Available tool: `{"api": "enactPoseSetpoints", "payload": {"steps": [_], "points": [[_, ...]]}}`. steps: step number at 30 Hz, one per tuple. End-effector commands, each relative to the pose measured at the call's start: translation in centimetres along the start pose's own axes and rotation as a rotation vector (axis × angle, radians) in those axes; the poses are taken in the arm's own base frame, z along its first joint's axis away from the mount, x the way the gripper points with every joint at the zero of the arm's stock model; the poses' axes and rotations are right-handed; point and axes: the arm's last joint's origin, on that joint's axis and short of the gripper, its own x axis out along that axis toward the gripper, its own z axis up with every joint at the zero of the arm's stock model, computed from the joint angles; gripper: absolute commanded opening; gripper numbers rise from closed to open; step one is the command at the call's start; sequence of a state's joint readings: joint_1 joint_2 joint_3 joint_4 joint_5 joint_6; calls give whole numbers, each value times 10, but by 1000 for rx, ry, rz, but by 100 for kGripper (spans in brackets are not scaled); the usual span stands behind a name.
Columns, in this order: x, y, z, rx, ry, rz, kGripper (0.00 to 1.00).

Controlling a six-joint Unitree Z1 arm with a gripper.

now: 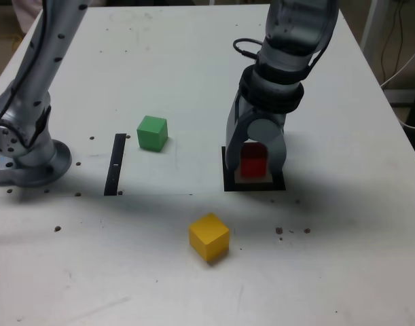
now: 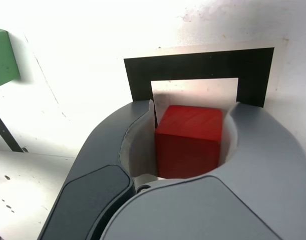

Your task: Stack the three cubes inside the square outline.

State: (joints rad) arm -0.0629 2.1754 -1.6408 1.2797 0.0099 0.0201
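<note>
A broad white tabletop (image 1: 146, 285) with a scuffed, speckled surface fills most of the exterior view, where the clock directions here are read with 12 at the top, from the square outline. The pale-grey robot arm (image 1: 54, 61) has its round metal base (image 1: 41, 166) far out at 9 o'clock, while its dark-banded wrist (image 1: 282, 78) reaches in from 1 o'clock. The grey gripper (image 1: 254, 163) (image 2: 189, 107) points down over the outline, its two rounded fingers parted slightly wider than the cube between them; it is open around the red cube, with no grip showing.

The thick black square outline (image 1: 255, 187) (image 2: 198, 65) with a white centre lies beneath, partly hidden by the fingers. A thin straight black strip (image 1: 115, 165) (image 2: 5, 130) lies well apart at 9 o'clock, between outline and base.

The three small matte cubes look equal in size. The red cube (image 1: 253, 161) (image 2: 188, 142) sits within the outline, between the fingers. The yellow cube (image 1: 209, 237) is by itself at 7 o'clock, and the green cube (image 1: 153, 133) (image 2: 2, 57) at 10 o'clock, just beside the strip. Small dark specks (image 1: 279, 231) dot the tabletop at 5 o'clock.
</note>
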Motion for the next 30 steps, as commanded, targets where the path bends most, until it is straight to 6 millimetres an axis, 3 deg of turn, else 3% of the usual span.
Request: {"api": "enactPoseSetpoints", "payload": {"steps": [1, 9, 18, 30], "points": [[4, 1, 0, -2, 11, -6, 98], [3, 1, -2, -1, 12, -11, 99], [-19, -4, -26, 11, -31, 13, 99], [-33, -48, -65, 64, -53, 32, 99]]}}
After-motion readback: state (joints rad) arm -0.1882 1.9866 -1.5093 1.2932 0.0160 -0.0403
